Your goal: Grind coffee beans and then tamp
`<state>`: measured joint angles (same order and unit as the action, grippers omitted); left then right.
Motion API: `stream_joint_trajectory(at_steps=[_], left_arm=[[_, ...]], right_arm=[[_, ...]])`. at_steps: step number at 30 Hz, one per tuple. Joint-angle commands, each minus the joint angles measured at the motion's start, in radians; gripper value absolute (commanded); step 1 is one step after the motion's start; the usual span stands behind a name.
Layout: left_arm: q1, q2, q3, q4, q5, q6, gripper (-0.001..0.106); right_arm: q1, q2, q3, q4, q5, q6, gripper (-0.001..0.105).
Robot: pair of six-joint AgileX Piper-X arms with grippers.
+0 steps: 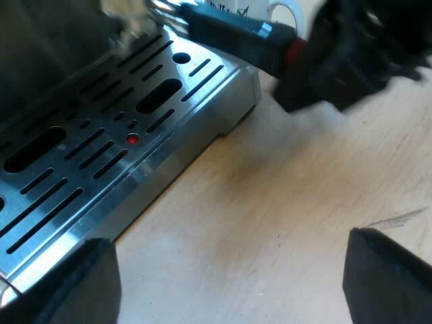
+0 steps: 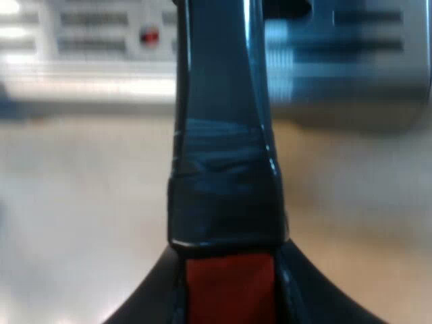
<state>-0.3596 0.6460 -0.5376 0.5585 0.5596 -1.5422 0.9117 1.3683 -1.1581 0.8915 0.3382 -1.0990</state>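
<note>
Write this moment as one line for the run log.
left gripper: open, over table beside drip tray | right gripper: shut on holder handle at its red end, near drip tray

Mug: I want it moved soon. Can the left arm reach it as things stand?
Probably not directly: the holder handle and the right tool, clamped on its red end, lie between the open left tool and the mug.
</note>
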Motion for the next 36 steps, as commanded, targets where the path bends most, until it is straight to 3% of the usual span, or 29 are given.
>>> stream_joint_trajectory(at_steps=[1, 15, 23, 36], left_arm=[[-0.004, -0.005, -0.007, -0.011, -0.009, 0.005, 0.07], [-0.004, -0.194, -0.007, 0.01, -0.004, 0.005, 0.07], [-0.004, -0.227, -0.007, 0.075, -0.004, -0.01, 0.07], [-0.004, -0.229, -0.007, 0.201, -0.002, -0.01, 0.07]], right_arm=[[0.001, -0.008, -0.003, 0.018, 0.001, -0.002, 0.0], [0.001, -0.09, -0.003, 0.033, 0.023, -0.003, 0.0], [0.088, -0.117, -0.003, 0.079, 0.077, -0.002, 0.0], [0.279, -0.17, -0.003, 0.139, 0.189, 0.095, 0.0]])
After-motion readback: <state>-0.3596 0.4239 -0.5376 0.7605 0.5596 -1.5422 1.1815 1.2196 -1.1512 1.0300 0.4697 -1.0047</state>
